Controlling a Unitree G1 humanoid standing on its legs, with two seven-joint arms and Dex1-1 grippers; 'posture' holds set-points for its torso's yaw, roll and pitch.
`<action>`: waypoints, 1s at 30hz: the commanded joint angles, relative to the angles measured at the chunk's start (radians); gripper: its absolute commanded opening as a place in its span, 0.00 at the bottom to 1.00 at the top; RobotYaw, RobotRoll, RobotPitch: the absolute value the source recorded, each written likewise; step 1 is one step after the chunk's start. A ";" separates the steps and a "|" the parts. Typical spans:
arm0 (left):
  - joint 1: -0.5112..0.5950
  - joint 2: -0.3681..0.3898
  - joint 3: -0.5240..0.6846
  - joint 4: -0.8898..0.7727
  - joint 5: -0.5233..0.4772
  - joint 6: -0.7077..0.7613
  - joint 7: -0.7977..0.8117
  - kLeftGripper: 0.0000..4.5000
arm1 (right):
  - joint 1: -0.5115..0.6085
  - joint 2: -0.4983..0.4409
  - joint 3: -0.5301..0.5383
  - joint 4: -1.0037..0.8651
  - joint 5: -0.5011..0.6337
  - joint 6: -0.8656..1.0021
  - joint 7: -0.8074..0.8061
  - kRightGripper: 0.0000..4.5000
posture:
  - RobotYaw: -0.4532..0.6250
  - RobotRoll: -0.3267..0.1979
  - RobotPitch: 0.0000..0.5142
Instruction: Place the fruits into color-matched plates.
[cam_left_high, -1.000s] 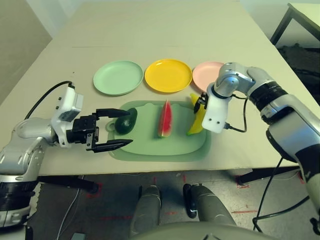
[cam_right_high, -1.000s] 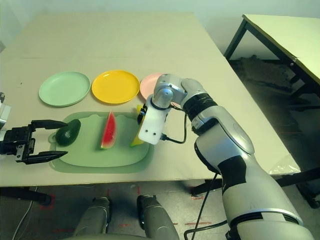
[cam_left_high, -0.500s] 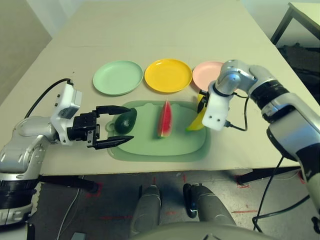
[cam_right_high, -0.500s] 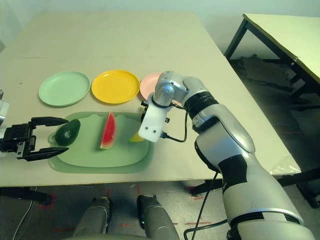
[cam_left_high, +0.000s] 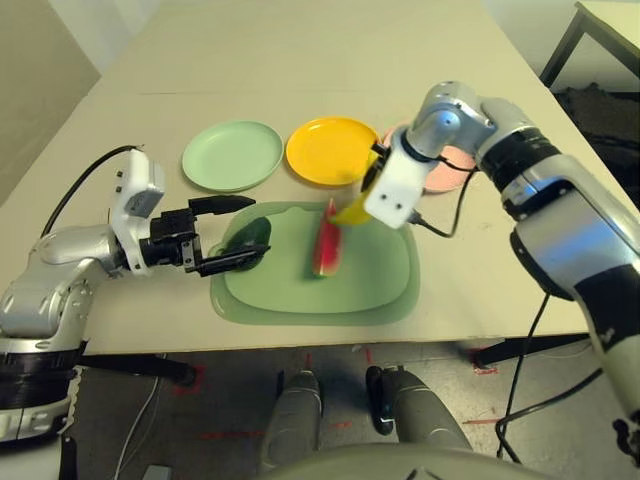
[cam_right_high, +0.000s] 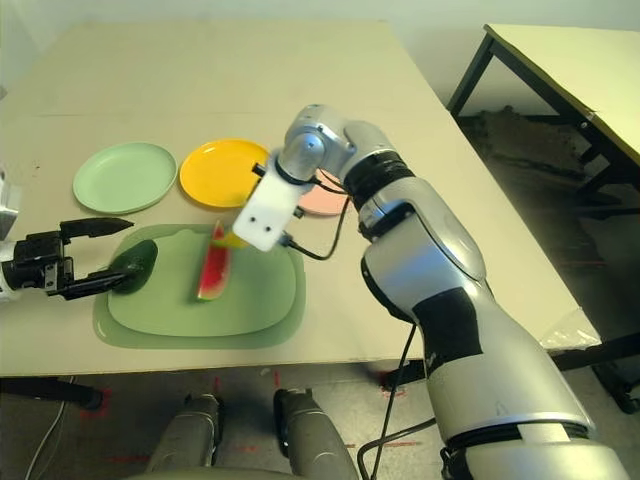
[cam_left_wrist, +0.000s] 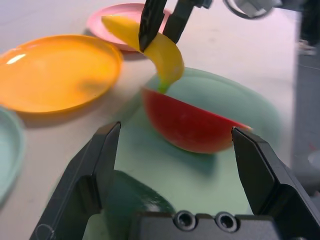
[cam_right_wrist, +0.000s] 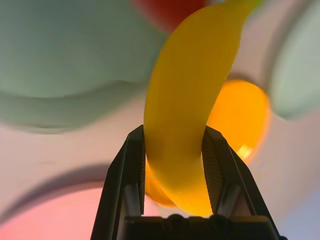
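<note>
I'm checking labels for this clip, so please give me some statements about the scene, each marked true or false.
1. The right gripper holds the banana. True.
2. The left gripper's jaws are shut. False: the left gripper has its jaws open.
3. The watermelon wedge lies on the pink plate. False: it is on the green mat.
4. The yellow plate sits between the mint green plate and the pink plate. True.
5. The avocado is on the mint green plate. False: it is on the green mat.
</note>
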 joint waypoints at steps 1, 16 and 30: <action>0.003 -0.003 0.013 -0.056 -0.004 0.072 0.074 1.00 | -0.032 0.045 0.022 0.060 -0.084 0.090 -0.183 0.36 | 0.54 0.62 0.30; 0.025 -0.004 0.058 -0.150 -0.034 0.154 0.171 1.00 | -0.018 0.110 0.092 0.164 -0.268 0.313 -0.455 0.36 | 0.58 0.62 0.31; -0.012 -0.023 0.053 -0.157 -0.009 0.166 0.285 1.00 | 0.033 0.135 0.080 0.187 -0.300 0.415 -0.533 0.36 | 0.60 0.62 0.34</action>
